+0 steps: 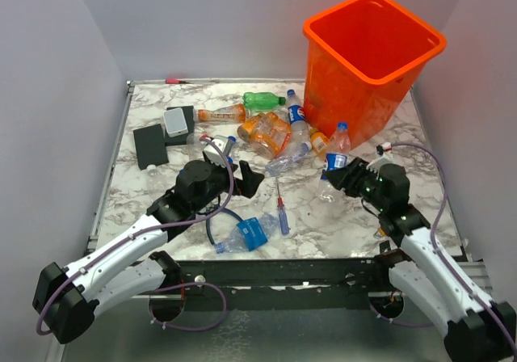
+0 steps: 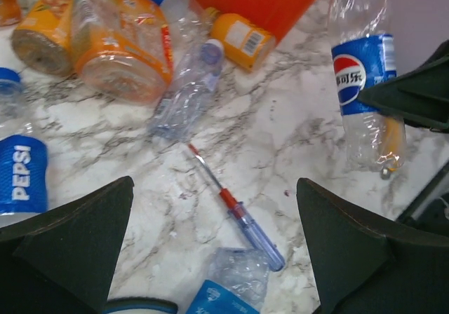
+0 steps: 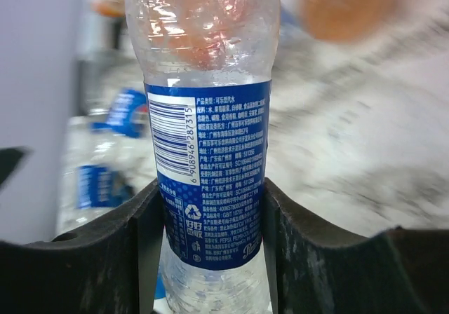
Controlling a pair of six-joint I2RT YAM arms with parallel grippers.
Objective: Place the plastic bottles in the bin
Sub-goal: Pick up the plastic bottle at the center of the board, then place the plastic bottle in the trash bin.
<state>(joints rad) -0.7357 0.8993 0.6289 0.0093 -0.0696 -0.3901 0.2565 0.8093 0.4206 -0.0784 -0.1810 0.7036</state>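
Observation:
My right gripper (image 3: 210,216) is shut on a clear Pepsi bottle (image 3: 207,139), its fingers (image 3: 140,251) pressing both sides of the blue label. From above, this bottle (image 1: 335,162) and the right gripper (image 1: 338,174) sit just in front of the orange bin (image 1: 371,55). More plastic bottles (image 1: 266,132), orange, green and clear, lie in a heap left of the bin. A crushed blue-labelled bottle (image 1: 246,234) lies near the front edge. My left gripper (image 1: 242,176) hangs open and empty above the marble table, over a screwdriver (image 2: 238,219).
The blue-and-red screwdriver (image 1: 281,212) lies mid-table between the arms. A black box (image 1: 151,145) and a grey block (image 1: 176,119) sit at the back left. A blue-handled tool (image 1: 212,229) lies beside the crushed bottle. Grey walls enclose the table (image 1: 420,208).

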